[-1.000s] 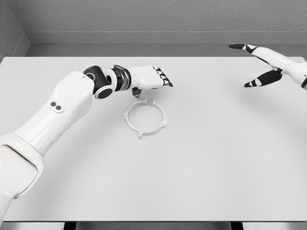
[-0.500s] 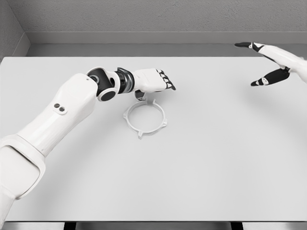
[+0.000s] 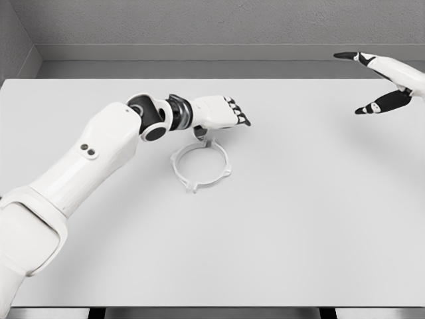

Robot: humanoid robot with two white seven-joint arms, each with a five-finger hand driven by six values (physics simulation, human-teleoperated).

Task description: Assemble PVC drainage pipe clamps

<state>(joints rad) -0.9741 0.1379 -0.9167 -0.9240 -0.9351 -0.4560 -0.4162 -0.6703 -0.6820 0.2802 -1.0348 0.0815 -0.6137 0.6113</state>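
A white ring (image 3: 200, 165) – the pipe clamp – lies flat on the table (image 3: 299, 219), a bit left of the middle. It has little tabs sticking out around its edge.

The left hand (image 3: 222, 113) hangs just over the far side of the ring. Its fingers are bent downward and close together, pointing right, and they hold nothing. The thumb may be reaching down to the ring's far tab, but the hand hides that spot, so I cannot tell if it touches.

The right hand (image 3: 385, 80) is far off at the top right, fingers spread wide, holding nothing.

What could go wrong? The ring is thin and light, I think, and the table looks smooth. If the left hand comes down and only bumps the edge, the ring could slide away or tip up. The hand also sits over one side, not the middle – so a grab from here might catch just one tab and let the ring slip out
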